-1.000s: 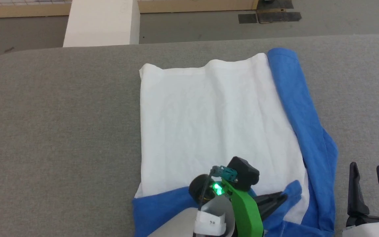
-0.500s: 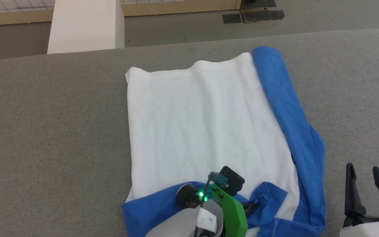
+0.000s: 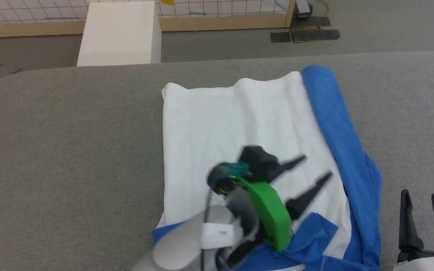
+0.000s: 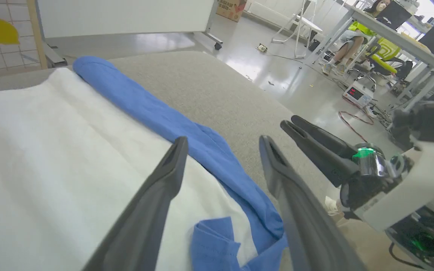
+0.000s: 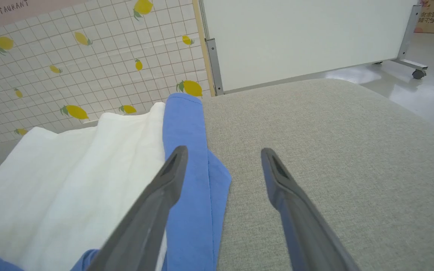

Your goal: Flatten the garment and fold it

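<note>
While the left claw (image 3: 317, 167) is held spread and empty, a bunched blue fold (image 3: 315, 233) of the garment (image 3: 239, 120) is seen just behind it, with the white body laid flat beneath and ahead of it. The right claw (image 3: 420, 196) is likewise spread, over the table (image 3: 70, 150) just right of the blue sleeve (image 3: 337, 113). Farther off, a white box (image 3: 119, 34) is seen.

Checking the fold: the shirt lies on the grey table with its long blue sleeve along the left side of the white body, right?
No: the head view shows the long blue sleeve along the right side of the white body.
</note>
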{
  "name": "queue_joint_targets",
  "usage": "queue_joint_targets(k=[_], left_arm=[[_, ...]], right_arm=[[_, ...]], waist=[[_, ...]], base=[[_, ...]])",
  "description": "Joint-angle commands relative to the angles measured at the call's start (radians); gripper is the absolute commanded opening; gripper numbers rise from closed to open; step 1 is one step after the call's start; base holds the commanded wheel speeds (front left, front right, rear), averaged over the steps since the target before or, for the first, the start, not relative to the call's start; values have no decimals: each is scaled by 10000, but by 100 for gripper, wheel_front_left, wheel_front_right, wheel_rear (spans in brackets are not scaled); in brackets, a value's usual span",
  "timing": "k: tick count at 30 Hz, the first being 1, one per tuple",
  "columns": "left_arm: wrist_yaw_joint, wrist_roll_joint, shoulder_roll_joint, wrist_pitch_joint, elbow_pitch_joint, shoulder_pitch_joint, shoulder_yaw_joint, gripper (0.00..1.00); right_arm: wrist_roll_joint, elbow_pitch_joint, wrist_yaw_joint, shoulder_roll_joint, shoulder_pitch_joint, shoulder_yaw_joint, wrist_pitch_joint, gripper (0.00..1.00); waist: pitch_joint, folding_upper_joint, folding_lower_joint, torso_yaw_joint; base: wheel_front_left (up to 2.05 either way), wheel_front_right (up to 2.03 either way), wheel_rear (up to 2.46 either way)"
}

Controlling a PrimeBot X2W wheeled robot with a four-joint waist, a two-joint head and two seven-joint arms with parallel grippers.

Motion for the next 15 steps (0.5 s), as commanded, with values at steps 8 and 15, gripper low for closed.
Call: queue_joint_targets(k=[8,15], left_arm=[[1935,254,1246,-2452,-1837,1379,2346,100],[2686,830,1900,-2810,-3192,3393,4650,100]], right_arm=[[-2,-172,-13,7,156,-106,44,100],[9,-200,-13,7,204,-23,72,100]], waist=[[-153,-1,1,279],[-172,-1,1,435]], base=[[0,0,0],[0,0,0]])
